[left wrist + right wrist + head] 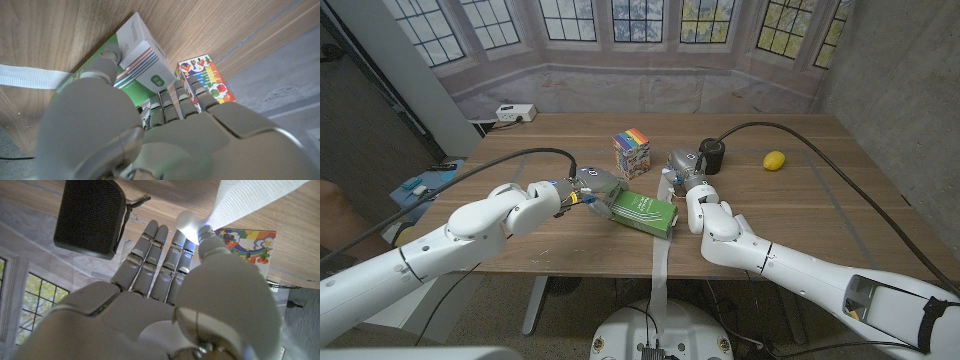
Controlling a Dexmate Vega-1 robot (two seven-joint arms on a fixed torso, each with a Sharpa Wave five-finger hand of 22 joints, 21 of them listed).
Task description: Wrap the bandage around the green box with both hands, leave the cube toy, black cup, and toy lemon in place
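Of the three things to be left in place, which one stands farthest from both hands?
The toy lemon: it lies alone toward the table's right side, while the cube toy and black cup stand just behind the hands.

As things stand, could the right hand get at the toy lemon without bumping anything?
Probably not cleanly. The right hand pinches the bandage, so it is occupied, and the black cup stands just beside it, on the way toward the toy lemon farther along the table.

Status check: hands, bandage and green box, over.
Left hand grips green box. Right hand pinches bandage, whose tail hangs over table edge. Cube toy, black cup close behind.
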